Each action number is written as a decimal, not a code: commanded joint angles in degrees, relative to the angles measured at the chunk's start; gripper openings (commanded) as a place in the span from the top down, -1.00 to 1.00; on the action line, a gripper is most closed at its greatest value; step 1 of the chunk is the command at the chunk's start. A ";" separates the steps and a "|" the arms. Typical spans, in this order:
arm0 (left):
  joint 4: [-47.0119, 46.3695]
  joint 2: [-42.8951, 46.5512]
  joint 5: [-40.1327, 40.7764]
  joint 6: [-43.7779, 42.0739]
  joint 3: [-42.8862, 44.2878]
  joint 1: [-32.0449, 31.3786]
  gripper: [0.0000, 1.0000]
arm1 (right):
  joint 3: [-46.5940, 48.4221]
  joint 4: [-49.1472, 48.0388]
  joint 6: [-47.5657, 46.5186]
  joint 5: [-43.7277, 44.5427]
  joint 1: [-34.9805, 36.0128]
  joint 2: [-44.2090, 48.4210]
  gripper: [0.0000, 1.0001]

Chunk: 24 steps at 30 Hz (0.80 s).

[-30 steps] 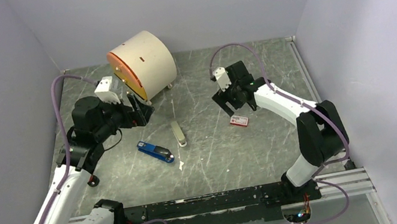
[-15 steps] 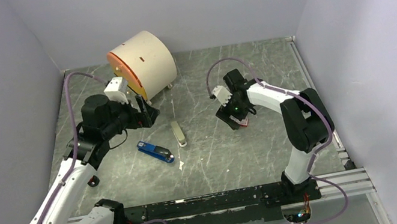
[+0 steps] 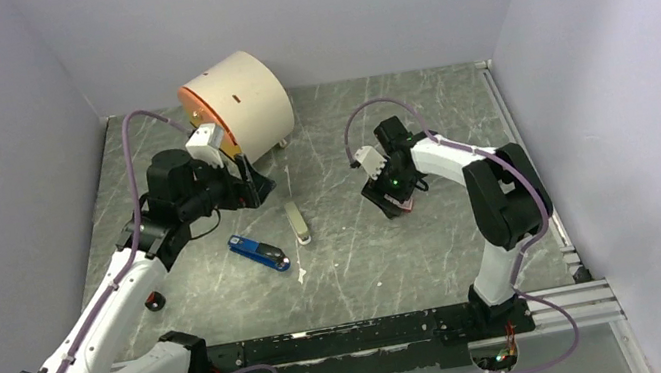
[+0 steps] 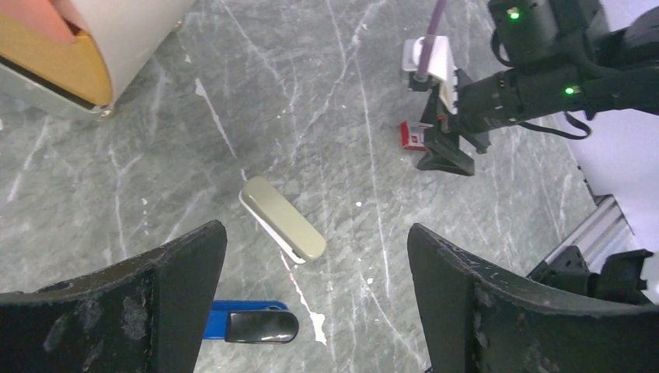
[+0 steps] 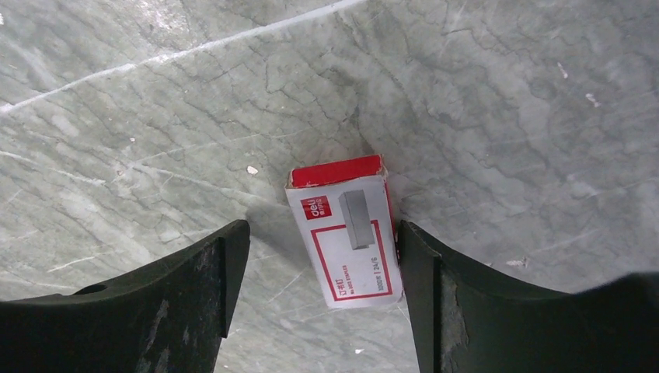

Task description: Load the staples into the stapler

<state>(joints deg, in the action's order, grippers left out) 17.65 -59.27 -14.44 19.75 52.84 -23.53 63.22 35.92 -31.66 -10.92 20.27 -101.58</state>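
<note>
The blue stapler (image 3: pixel 259 252) with black end parts lies on the table left of centre; its black end shows low in the left wrist view (image 4: pixel 249 326). No loose strip of staples shows. A red and white staples box (image 5: pixel 346 233) lies flat on the table. My right gripper (image 5: pixel 322 233) is open and low over the box, one finger on each side, the right finger against the box's edge. In the top view it (image 3: pixel 392 198) covers most of the box. My left gripper (image 3: pixel 250 185) is open and empty, held above the table behind the blue stapler (image 4: pixel 315 256).
A grey-green oblong stapler (image 3: pixel 297 222) lies between the blue stapler and the box, and shows in the left wrist view (image 4: pixel 281 219). A cream cylinder with an orange face (image 3: pixel 237 106) stands at the back left. The side walls are close.
My right gripper came down over the staples box and has held there for the last half second. My left arm moved slightly right, keeping its open gripper near the cylinder.
</note>
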 commanded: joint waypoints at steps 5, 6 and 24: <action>-6.15 -2.10 -7.95 4.21 1.31 -0.38 -0.81 | 0.04 1.16 -0.51 -1.80 -1.87 -1.77 -0.46; -6.58 -2.50 -8.62 4.55 1.14 -0.38 -0.81 | -0.25 1.09 -0.51 -1.52 -1.97 -1.51 -0.46; -12.77 -14.57 -15.74 12.75 2.43 -2.89 -0.62 | -4.17 -4.35 -0.32 -2.85 -1.97 -0.20 0.07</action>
<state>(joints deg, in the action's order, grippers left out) 6.81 -69.82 -28.56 28.80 52.88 -24.67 59.92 32.51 -32.47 -11.40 18.44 -100.20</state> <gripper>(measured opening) 0.865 0.479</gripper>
